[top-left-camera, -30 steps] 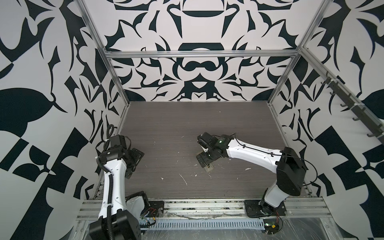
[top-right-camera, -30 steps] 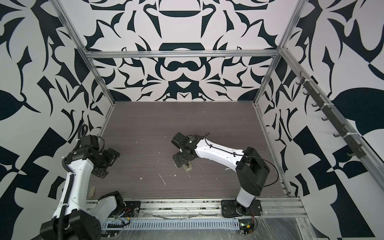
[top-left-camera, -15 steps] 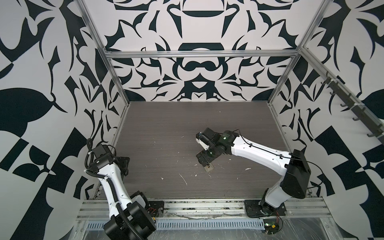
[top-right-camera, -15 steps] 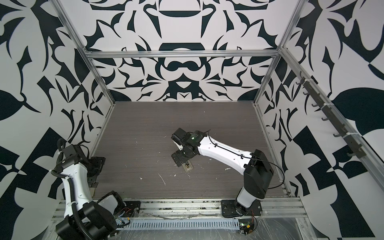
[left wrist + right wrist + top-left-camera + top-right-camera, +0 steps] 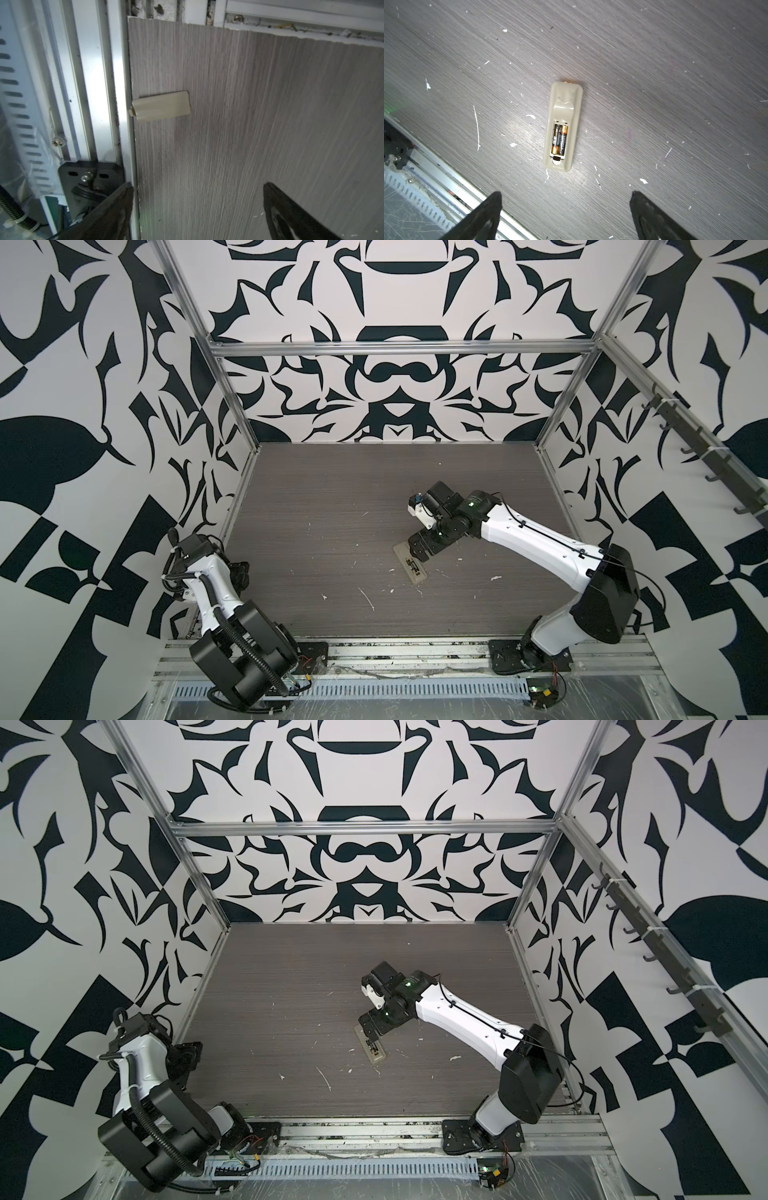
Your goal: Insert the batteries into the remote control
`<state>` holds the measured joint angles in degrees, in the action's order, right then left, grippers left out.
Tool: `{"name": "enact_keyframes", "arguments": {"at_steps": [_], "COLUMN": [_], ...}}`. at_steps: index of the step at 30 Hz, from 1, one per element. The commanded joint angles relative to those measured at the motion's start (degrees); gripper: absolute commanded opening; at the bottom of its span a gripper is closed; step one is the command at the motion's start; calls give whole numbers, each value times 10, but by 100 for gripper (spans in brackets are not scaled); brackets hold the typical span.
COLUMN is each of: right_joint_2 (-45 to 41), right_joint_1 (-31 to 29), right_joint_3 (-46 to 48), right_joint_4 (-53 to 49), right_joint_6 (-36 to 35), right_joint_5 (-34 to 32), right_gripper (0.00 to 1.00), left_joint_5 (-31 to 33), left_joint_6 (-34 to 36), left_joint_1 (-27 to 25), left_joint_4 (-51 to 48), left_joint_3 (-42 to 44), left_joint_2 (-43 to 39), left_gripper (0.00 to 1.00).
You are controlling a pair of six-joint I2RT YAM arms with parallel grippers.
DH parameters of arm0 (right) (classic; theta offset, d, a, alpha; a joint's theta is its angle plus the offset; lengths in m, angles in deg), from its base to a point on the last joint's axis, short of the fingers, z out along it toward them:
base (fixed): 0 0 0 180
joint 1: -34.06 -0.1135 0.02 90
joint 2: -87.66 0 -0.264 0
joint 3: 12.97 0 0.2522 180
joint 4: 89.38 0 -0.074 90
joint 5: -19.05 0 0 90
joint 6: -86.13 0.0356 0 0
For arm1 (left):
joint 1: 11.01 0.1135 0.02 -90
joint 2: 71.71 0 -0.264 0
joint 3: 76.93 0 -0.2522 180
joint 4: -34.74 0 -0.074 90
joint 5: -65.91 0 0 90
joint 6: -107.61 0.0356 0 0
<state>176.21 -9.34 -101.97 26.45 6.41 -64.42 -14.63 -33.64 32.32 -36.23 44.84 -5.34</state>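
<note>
Grey table (image 5: 332,489): left gripper (image 5: 198,187), spread, has withdrawn cornerward; right gripper (image 5: 565,193) stays spread above the remote control (image 5: 564,112).

2 top views high, looking down, wrist views close, right shares remote control (image 5: 564,99)

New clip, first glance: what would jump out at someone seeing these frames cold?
The remote control lies back-up near the middle of the table. Its recess is uncovered, with both batteries seated side by side, and the right gripper hangs open above it. The loose beige battery cover lies flat at the table's edge by the metal rail, below the open left gripper.
</note>
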Motion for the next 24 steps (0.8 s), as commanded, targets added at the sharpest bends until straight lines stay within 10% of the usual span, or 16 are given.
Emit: {"name": "enact_keyframes", "arguments": {"at_steps": [1, 24], "right_joint_2": [-4, 34], "right_joint_1": [8, 34], "right_joint_3": [-11, -31], "right_joint_4": [-15, -39], "right_joint_6": [-21, -32], "right_joint_5": [16, 14], "right_gripper": [99, 98], "left_joint_5": [9, -2], "left_joint_6": [-1, 34], "left_joint_1": [23, 147], "left_joint_4": [0, 58], "left_joint_3": [15, 32], "left_joint_2": [16, 132], "left_gripper": [99, 100]}}
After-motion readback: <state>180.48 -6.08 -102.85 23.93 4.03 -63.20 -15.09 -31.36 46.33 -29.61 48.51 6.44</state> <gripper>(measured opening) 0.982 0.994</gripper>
